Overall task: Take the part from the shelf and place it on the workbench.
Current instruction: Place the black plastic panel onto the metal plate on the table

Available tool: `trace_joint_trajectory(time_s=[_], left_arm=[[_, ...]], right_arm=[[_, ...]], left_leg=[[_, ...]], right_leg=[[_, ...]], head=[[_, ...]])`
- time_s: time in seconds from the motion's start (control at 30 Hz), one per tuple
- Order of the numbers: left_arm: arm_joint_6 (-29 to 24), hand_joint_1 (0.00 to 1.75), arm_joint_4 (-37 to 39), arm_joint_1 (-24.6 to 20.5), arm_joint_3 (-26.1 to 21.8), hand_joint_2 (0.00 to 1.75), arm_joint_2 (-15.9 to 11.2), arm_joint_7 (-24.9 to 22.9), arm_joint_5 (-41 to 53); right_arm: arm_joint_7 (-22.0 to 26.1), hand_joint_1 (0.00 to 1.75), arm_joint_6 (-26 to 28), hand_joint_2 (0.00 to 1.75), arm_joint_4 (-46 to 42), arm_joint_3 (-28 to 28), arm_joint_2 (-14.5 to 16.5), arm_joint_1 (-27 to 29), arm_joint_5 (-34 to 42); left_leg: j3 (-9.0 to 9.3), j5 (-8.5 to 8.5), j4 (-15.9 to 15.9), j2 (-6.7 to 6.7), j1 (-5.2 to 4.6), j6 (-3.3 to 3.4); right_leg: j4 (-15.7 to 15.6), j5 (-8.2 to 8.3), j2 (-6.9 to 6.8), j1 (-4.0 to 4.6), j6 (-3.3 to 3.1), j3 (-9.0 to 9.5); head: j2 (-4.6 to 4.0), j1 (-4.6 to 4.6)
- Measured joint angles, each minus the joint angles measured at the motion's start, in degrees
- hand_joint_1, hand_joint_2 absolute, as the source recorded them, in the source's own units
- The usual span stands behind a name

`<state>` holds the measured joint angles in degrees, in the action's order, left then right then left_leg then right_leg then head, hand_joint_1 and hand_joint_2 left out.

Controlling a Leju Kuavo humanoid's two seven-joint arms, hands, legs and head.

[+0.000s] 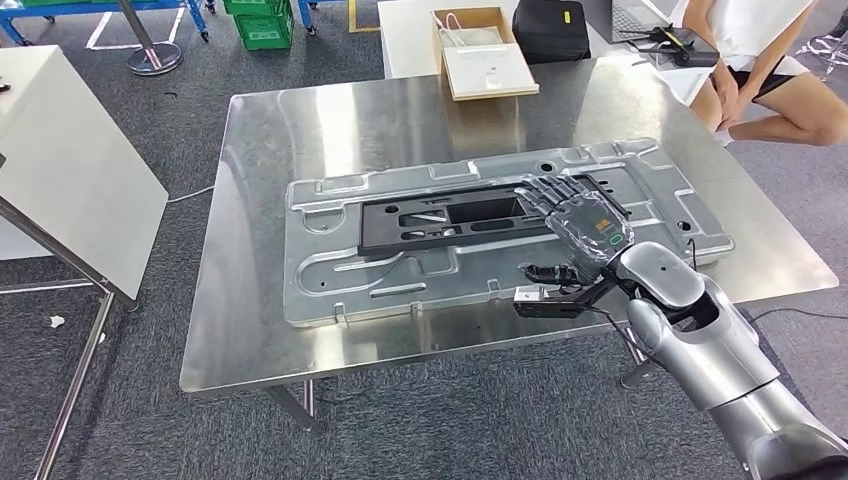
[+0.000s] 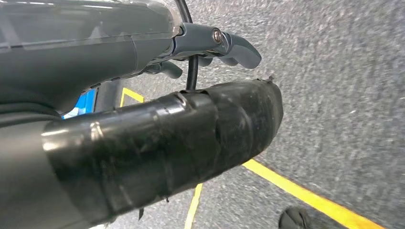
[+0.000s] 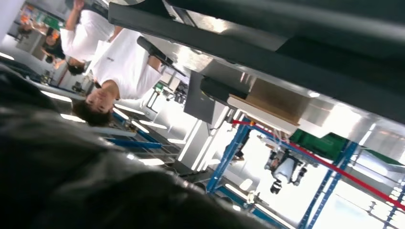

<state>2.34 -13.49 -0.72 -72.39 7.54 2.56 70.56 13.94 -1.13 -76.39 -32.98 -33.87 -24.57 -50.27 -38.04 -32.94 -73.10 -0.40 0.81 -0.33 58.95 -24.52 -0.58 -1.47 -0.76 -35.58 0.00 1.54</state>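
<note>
Stamped metal part (image 1: 400, 250) with a black insert lies flat at mid-frame on the steel workbench (image 1: 300, 130), long side across. Right hand (image 1: 580, 222) hovers palm-down above the part's right half, fingers spread flat, gripping nothing. Left hand (image 2: 219, 45) hangs over grey carpet, fingers loosely apart, holding nothing. Cardboard box (image 1: 485, 50) upper centre; seated person (image 1: 760, 60) upper right.
</note>
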Motion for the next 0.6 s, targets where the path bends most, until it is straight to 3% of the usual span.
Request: trace_joint_trajectory(time_s=[0.03,0.1,0.17,0.23,0.27,0.33,0.4,0.43,0.47,0.5,0.53,0.6], left_arm=[[0.07,0.0,-0.01,-0.03,0.0,0.0,0.0,0.01,0.08],[0.19,0.0,-0.04,-0.17,-0.01,0.0,-0.02,0.04,0.17],[0.3,0.0,-0.08,-0.28,-0.02,0.0,-0.05,0.05,0.21],[0.38,0.0,-0.09,-0.26,-0.04,0.0,-0.08,0.06,0.21],[0.4,0.0,-0.09,-0.28,-0.05,0.0,-0.08,0.06,0.21],[0.42,0.0,-0.09,-0.33,-0.07,0.0,-0.09,0.05,0.21],[0.42,0.0,-0.09,-0.35,-0.07,0.0,-0.09,0.05,0.21],[0.42,0.0,-0.09,-0.34,-0.07,0.0,-0.09,0.05,0.21],[0.43,0.0,-0.09,-0.34,-0.08,0.0,-0.09,0.06,0.21],[0.43,0.0,-0.09,-0.34,-0.1,0.0,-0.09,0.06,0.22],[0.43,0.0,-0.09,-0.35,-0.13,0.0,-0.09,0.06,0.24],[0.47,0.0,-0.09,-0.38,-0.24,0.0,0.02,0.05,0.27]], right_arm=[[0.02,0.0,-0.03,0.0,0.0,0.02,-0.06,-0.06,0.01],[0.04,0.0,-0.03,0.0,-0.13,0.18,-0.34,-0.28,0.02],[0.09,0.0,-0.05,0.0,-0.32,0.36,-0.58,-0.6,0.03],[0.3,0.0,-0.22,0.0,-0.42,0.41,-0.68,-0.88,0.05],[0.44,0.0,-0.32,0.0,-0.44,0.42,-0.76,-0.96,0.06],[0.63,0.0,-0.49,0.0,-0.44,0.43,-0.93,-1.02,0.07],[0.7,0.0,-0.61,0.0,-0.44,0.44,-1.02,-1.07,0.08],[0.73,0.0,-0.66,0.0,-0.44,0.44,-1.03,-1.07,0.08],[0.75,0.0,-0.68,0.0,-0.44,0.44,-1.04,-1.06,0.08],[0.75,0.0,-0.69,0.0,-0.44,0.44,-1.04,-1.07,0.08],[0.75,0.0,-0.68,0.0,-0.44,0.44,-1.04,-1.12,0.08],[0.75,0.0,-0.64,0.0,-0.46,0.47,-1.05,-1.38,0.08]], left_leg=[[2.45,1.63,3.04,0.02,0.16,-0.09],[7.84,2.85,11.05,-0.03,0.12,0.0],[10.0,2.54,15.12,-0.17,-0.19,0.46],[9.41,3.35,15.42,-0.12,-0.33,1.36],[9.1,3.88,15.56,-0.01,-0.32,1.9],[8.07,5.22,15.86,0.22,-0.27,2.94],[6.51,6.42,15.75,0.26,-0.58,3.43],[5.62,7.0,15.62,0.25,-0.79,3.52],[4.74,7.51,15.43,0.25,-1.0,3.57],[3.88,7.96,15.16,0.22,-1.19,3.58],[3.09,8.36,14.87,0.19,-1.35,3.55],[1.98,9.1,14.37,0.12,-1.59,3.36]], right_leg=[[0.17,0.35,-0.03,-0.08,0.25,-0.54],[0.52,1.02,-0.1,-0.15,0.95,-1.35],[0.53,1.76,-0.17,-0.12,1.81,-1.61],[0.31,2.32,-0.15,-0.21,2.66,-1.64],[0.73,1.59,-0.09,-0.28,2.93,-1.93],[4.47,-2.79,0.05,-0.37,3.17,-3.32],[11.51,-8.02,0.13,-0.24,3.24,-5.26],[14.52,-9.11,0.15,-0.16,3.23,-5.7],[16.03,-8.88,0.17,-0.07,3.11,-5.41],[15.47,-7.59,0.2,0.08,2.83,-4.04],[12.92,-6.02,0.25,0.34,2.39,-1.62],[4.97,-5.17,0.33,0.97,1.21,4.06]], head=[[0.0,0.0],[0.0,0.01],[0.0,0.05],[0.0,0.08],[0.0,0.09],[0.0,0.11],[0.0,0.1],[0.0,0.09],[0.0,0.09],[0.0,0.09],[0.0,0.08],[0.0,0.08]])
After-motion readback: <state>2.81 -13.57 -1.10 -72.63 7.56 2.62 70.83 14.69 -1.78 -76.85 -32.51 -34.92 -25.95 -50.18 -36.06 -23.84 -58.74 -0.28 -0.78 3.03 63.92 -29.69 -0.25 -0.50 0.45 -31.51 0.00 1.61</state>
